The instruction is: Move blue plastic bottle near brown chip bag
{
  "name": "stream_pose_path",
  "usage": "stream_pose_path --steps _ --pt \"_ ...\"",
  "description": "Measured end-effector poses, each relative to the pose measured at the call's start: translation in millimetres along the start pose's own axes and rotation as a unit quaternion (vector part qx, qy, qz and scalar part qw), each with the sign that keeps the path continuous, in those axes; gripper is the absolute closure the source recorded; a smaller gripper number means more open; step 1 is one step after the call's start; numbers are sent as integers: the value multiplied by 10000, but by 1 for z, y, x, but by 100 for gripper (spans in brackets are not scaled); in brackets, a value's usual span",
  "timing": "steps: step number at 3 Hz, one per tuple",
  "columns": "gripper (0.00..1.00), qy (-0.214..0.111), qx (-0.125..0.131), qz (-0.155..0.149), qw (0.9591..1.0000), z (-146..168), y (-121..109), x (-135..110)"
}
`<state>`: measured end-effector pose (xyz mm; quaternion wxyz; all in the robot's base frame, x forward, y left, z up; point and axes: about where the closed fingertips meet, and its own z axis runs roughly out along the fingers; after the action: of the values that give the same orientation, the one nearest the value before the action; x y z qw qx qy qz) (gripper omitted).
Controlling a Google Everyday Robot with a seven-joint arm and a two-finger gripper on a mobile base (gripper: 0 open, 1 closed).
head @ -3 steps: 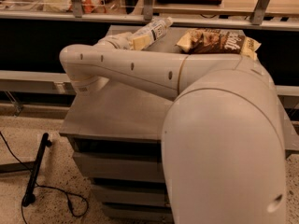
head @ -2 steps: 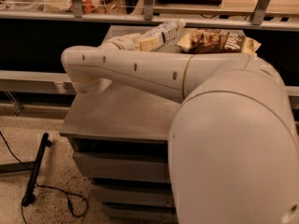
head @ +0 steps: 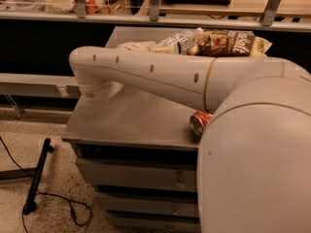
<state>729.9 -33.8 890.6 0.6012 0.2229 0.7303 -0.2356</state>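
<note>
The blue plastic bottle (head: pixel 181 41) is a clear bottle with a white cap and a pale label. It is tilted, cap up and to the right, at the back of the grey cabinet top (head: pixel 126 120). My gripper (head: pixel 156 46) is at the bottle's lower left end, shut on it, at the end of my arm reaching over the top from the right. The brown chip bag (head: pixel 232 42) lies just right of the bottle, with the cap touching or almost touching its left end.
A red soda can (head: pixel 200 122) lies on its side at the cabinet's front right edge, partly behind my arm's housing. Drawers sit below the top. A dark rail and shelf run behind. A black pole and cable (head: pixel 38 174) lie on the floor at left.
My gripper has carried the bottle to the right, from just left of the chip bag to right beside its left end. The red can now shows under my arm.
</note>
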Motion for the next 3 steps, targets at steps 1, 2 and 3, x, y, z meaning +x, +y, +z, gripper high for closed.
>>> stream_pose_path --steps 1,2,3 --pt "82 374 -122 -4 9992 1 -3 15" --pt "59 382 -276 -44 9989 0 -4 21" --pt "36 247 -434 -158 9986 -1 -3 25"
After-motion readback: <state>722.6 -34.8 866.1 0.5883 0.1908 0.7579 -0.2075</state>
